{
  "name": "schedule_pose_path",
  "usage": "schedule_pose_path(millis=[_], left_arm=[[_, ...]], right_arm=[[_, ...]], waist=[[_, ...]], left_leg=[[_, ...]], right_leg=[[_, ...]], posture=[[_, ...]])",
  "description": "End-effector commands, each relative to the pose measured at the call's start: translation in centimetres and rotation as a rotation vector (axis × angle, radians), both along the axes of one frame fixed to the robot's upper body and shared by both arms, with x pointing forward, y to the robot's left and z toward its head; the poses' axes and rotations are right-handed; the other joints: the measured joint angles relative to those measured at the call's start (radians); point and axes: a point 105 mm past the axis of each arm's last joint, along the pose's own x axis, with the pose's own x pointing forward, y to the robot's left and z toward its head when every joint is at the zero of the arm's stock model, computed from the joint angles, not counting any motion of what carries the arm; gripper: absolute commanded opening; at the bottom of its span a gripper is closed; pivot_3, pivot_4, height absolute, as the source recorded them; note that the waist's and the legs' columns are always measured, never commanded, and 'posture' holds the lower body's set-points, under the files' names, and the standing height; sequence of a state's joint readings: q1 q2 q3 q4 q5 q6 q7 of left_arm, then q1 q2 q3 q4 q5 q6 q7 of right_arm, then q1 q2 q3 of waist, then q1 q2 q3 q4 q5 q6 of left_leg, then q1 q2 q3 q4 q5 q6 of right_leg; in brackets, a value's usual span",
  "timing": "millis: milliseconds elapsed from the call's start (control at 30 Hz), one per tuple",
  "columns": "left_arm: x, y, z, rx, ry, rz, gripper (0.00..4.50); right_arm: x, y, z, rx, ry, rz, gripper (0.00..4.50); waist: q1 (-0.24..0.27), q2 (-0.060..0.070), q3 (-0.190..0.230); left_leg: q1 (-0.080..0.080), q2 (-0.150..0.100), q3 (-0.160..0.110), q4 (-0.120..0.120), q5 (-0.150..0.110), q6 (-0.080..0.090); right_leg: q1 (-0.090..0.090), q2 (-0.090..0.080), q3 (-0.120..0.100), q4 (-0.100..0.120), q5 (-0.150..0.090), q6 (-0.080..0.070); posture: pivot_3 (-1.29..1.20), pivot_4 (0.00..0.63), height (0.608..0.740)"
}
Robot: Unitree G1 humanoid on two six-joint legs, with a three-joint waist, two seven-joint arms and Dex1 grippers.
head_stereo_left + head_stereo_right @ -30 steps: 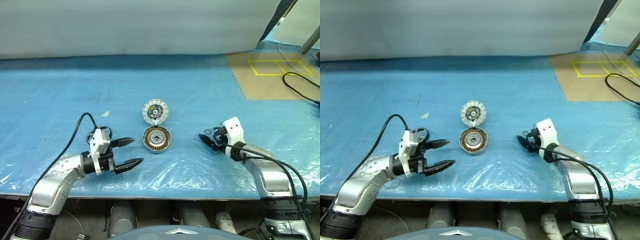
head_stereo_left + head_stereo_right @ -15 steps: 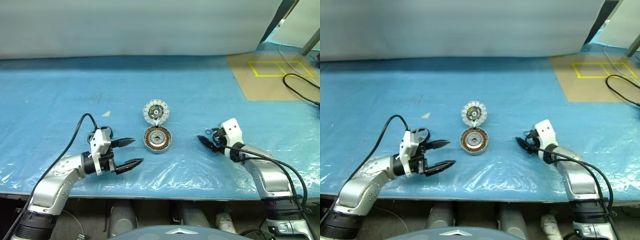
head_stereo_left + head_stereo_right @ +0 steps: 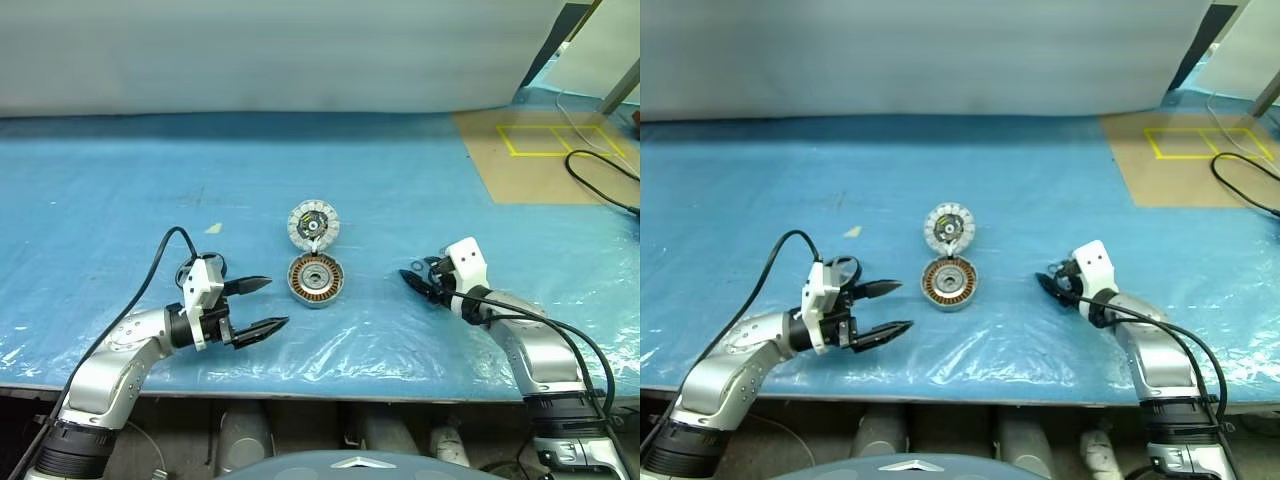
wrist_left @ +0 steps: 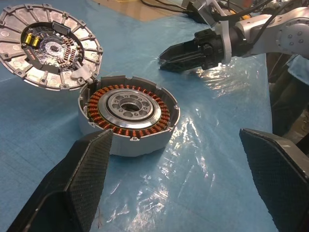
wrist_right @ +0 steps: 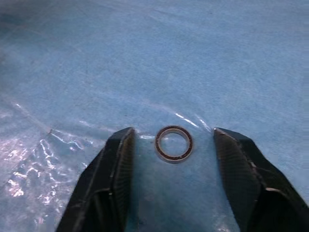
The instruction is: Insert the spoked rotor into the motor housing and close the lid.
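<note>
— Left gripper (image 3: 277, 302) spread wide, idle. Right gripper (image 5: 173, 134) spread too, astride small ring (image 5: 158, 144), not touching?
— Yes. Better to close slowly, centred. Farther: motor housing (image 3: 315, 279) mid-table, lid (image 3: 313, 222) open behind, touching it.

Lid (image 4: 48, 46): rim cut off by the left wrist view's edge. Small ring (image 5: 174, 143) between the right fingers: identity unclear.

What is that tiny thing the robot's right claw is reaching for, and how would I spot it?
Start at the blue table cover and find the copper-wound motor housing at its middle. Go to the right claw: between its open fingers lies a small ring. Unlike the housing and the pale toothed lid, it is just a thin hollow metal band.
</note>
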State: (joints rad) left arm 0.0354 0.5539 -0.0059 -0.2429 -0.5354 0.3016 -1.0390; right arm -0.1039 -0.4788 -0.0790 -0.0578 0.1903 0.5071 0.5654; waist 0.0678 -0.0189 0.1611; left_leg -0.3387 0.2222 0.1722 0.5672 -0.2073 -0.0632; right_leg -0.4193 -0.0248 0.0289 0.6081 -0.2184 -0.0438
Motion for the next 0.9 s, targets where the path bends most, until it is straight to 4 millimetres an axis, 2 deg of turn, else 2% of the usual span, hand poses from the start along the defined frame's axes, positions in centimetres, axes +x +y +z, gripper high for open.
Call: schedule_pose_path(millis=[33,133,167,433,633,800,900], left_arm=[[0.1,-0.2,0.7,-0.006,-0.038,-0.011,4.45],[0.1,-0.2,0.7,-0.007,-0.039,-0.01,4.45],[0.1,-0.2,0.7,-0.007,-0.04,-0.01,4.45],[0.1,-0.3,0.7,-0.011,-0.037,-0.01,4.45],[0.0,-0.4,0.8,-0.019,-0.036,-0.011,4.45],[0.0,-0.4,0.9,-0.023,-0.036,-0.013,4.45],[0.1,-0.2,1.1,-0.03,-0.039,-0.004,4.45]], right_arm=[[-0.9,-0.6,-2.1,-0.006,0.089,-0.013,1.72],[-1.0,-0.8,-2.3,-0.007,0.105,-0.008,0.74],[-1.1,-1.0,-2.3,-0.013,0.108,-0.008,0.6],[-1.4,-1.3,-2.5,-0.052,0.112,0.024,0.59],[-0.8,0.0,-1.0,-0.029,0.061,0.083,0.59],[0.4,1.0,2.0,0.012,-0.002,0.122,0.59],[-0.2,1.9,4.6,0.07,-0.019,0.223,0.59]], waist=[[0.0,0.0,0.0],[0.0,0.0,0.0],[0.0,0.0,0.0],[0.002,0.0,0.0],[0.0,0.0,0.0],[-0.007,0.0,0.0],[-0.005,0.003,0.002]], left_leg=[[0.0,0.0,0.0,-0.001,0.0,0.0],[0.001,0.0,0.0,-0.004,0.001,-0.002],[0.001,0.0,0.0,-0.004,0.001,-0.002],[0.001,0.0,0.0,-0.004,0.001,-0.002],[0.001,0.0,0.0,-0.004,0.001,-0.002],[0.001,0.0,0.001,-0.004,0.001,-0.002],[0.0,-0.001,0.001,-0.004,0.001,-0.002]], right_leg=[[0.0,0.0,0.0,0.0,0.0,0.0],[0.0,0.001,0.0,-0.001,0.001,-0.003],[0.0,0.001,0.0,-0.002,0.002,-0.004],[0.0,0.0,0.0,-0.002,0.001,-0.002],[0.0,0.0,0.0,-0.002,0.0,-0.001],[0.0,0.0,0.0,-0.002,0.0,-0.001],[-0.002,0.0,0.0,-0.002,0.001,-0.002]], posture=[[0.0,0.15,0.74],[0.0,0.15,0.74],[0.0,0.15,0.74],[0.0,0.15,0.74],[0.0,0.15,0.74],[0.0,0.15,0.74],[0.0,0.15,0.74]])
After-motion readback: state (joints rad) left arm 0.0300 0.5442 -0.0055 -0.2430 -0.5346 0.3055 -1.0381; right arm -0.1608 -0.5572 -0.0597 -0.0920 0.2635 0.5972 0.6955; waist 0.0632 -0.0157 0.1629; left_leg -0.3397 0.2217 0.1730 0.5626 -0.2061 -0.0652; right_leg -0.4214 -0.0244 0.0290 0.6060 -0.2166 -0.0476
